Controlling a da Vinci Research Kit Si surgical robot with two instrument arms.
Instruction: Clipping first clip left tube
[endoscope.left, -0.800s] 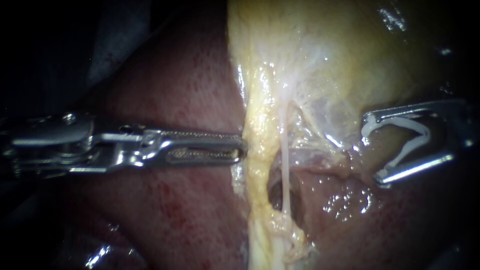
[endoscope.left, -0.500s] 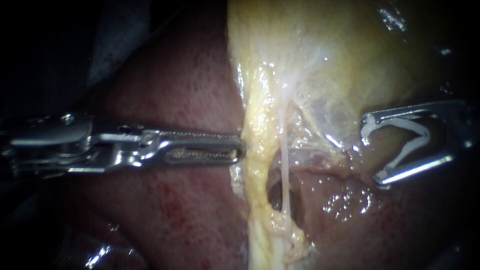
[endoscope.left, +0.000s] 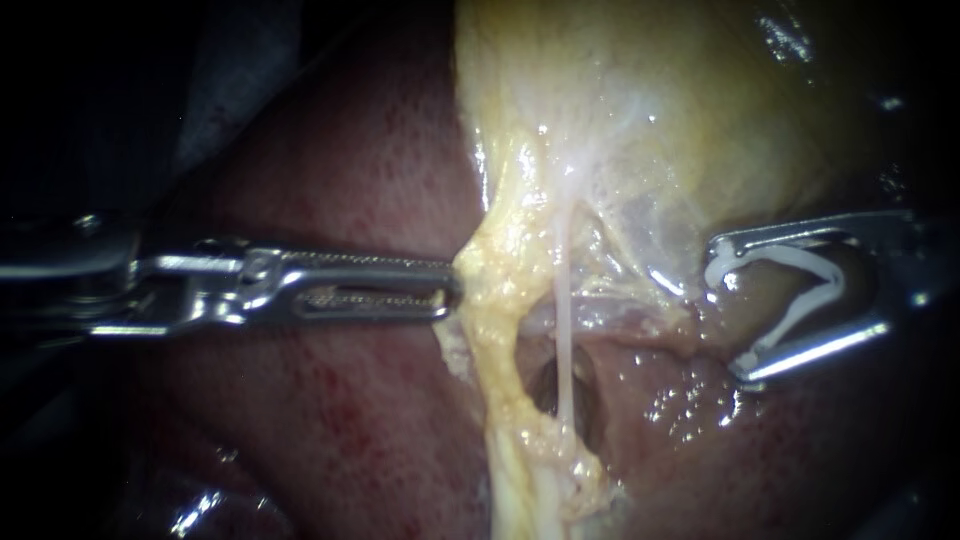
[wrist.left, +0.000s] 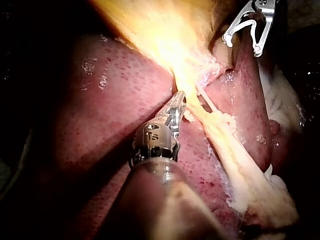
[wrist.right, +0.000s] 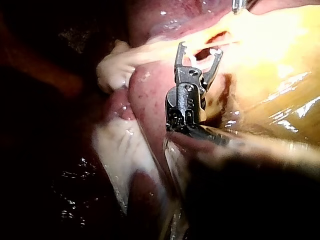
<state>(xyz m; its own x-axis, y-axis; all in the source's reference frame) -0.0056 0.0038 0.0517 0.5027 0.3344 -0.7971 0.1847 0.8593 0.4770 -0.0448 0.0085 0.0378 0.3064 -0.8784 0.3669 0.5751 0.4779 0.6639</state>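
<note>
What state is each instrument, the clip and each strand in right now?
left instrument, jaws shut on the yellow band
yellow band, bowed toward the left instrument
thin white tube, taut, unclipped
right instrument, jaws spread, holding the clip
clip, open, clear of both strands

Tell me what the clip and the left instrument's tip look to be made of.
The clip: white, opaque, no metallic glint; probably plastic. It sits gripped in the right instrument. The left instrument: bright polished metal, likely steel, with sharp highlights and fine serrations; it grips yellow tissue.
</note>
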